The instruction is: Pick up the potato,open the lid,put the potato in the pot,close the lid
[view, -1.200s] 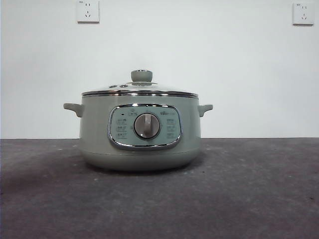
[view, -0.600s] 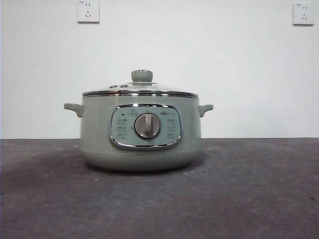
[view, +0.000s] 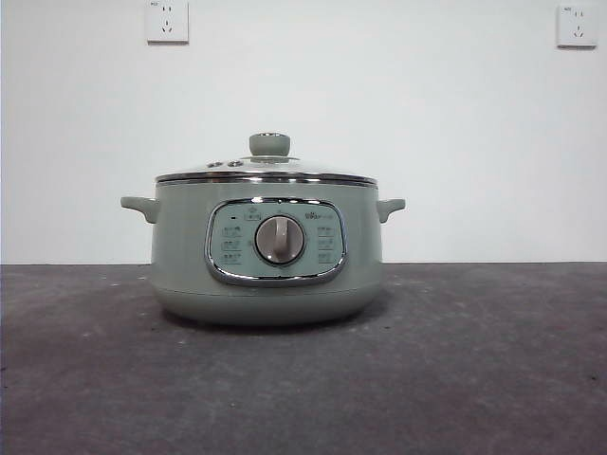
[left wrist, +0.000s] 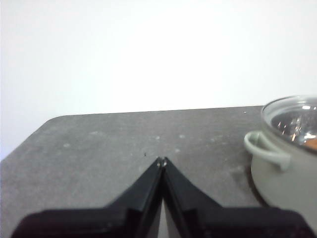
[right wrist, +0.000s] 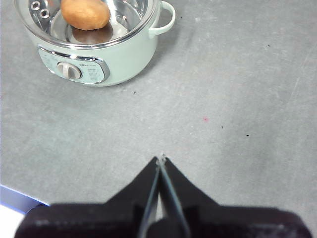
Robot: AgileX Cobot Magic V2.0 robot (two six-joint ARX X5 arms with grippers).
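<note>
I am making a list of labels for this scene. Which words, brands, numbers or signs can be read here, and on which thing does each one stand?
No text can be read with certainty.
Control panel of the pot: small printed labels and icons around the dial, too small and blurred to read.
Two wall sockets: tiny marks at the corner, unreadable.
Lid, potato, table: no text seen.

Even, bright light; wall (left wrist: 148, 49) blown out in left wrist pic (soft focus), faint shadow under pot (view: 268, 248).
</note>
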